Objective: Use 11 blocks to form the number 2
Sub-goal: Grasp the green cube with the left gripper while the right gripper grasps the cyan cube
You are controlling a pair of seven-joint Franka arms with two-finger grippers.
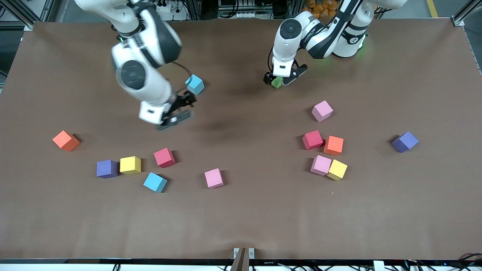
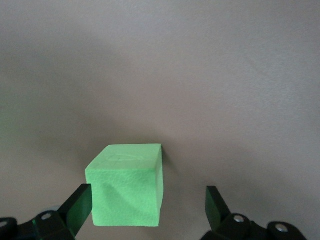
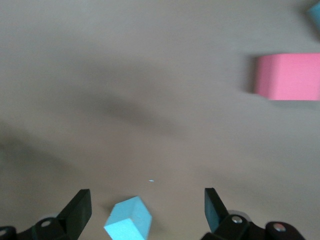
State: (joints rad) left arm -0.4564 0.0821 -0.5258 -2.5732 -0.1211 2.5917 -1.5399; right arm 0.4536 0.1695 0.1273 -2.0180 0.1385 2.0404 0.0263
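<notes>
A green block (image 1: pixel 277 82) (image 2: pixel 127 187) rests on the table near the left arm's base. My left gripper (image 1: pixel 281 77) (image 2: pixel 148 205) is low around it and open; one finger (image 2: pixel 77 207) is close beside the block and the other stands well clear. My right gripper (image 1: pixel 181 109) (image 3: pixel 147 207) hangs open and empty over the table beside a light blue block (image 1: pixel 194 84) (image 3: pixel 128 222). The other blocks lie scattered, among them a red one (image 1: pixel 164 157) (image 3: pixel 287 76) and a pink one (image 1: pixel 214 178). No number 2 is in view.
Toward the right arm's end lie an orange cube (image 1: pixel 66 140), a purple cube (image 1: pixel 107 168) touching a yellow one (image 1: pixel 130 165), and a light blue one (image 1: pixel 155 182). Toward the left arm's end, pink (image 1: pixel 322 110), red (image 1: pixel 312 139), orange (image 1: pixel 333 145), pink (image 1: pixel 321 165), yellow (image 1: pixel 337 169) and purple (image 1: pixel 405 141) cubes.
</notes>
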